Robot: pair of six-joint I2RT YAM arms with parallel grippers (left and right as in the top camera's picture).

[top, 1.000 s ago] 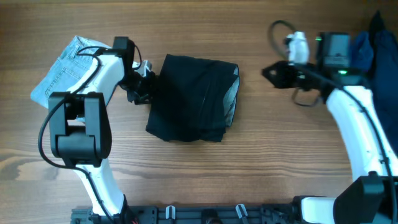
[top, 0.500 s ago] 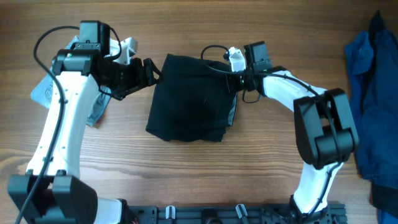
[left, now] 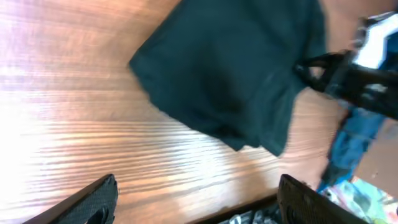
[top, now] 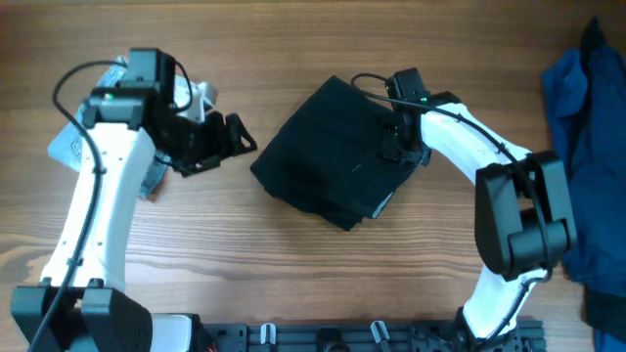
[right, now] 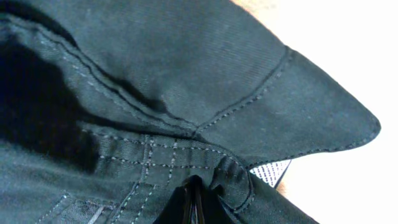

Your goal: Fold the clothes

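A plain black garment point(top: 337, 161) lies folded mid-table, turned like a diamond. My right gripper point(top: 399, 147) is shut on its right edge. In the right wrist view the black fabric point(right: 155, 74) with stitched seams fills the frame, and the closed gripper point(right: 194, 202) pinches a fold. My left gripper point(top: 235, 137) is open and empty, just left of the garment and apart from it. The left wrist view shows the garment point(left: 230, 68) beyond the spread gripper point(left: 199, 202). A light-blue denim piece point(top: 67, 147) lies at the far left, mostly hidden under my left arm.
A royal-blue garment point(top: 587, 147) is heaped along the table's right edge and also shows in the left wrist view point(left: 348, 149). Wooden tabletop point(top: 293, 274) surrounds the black garment. The arm bases stand at the front edge.
My right gripper came in from the right, closed on the black garment's right edge and turned the garment from square to diamond. My left gripper let go and drew back left.
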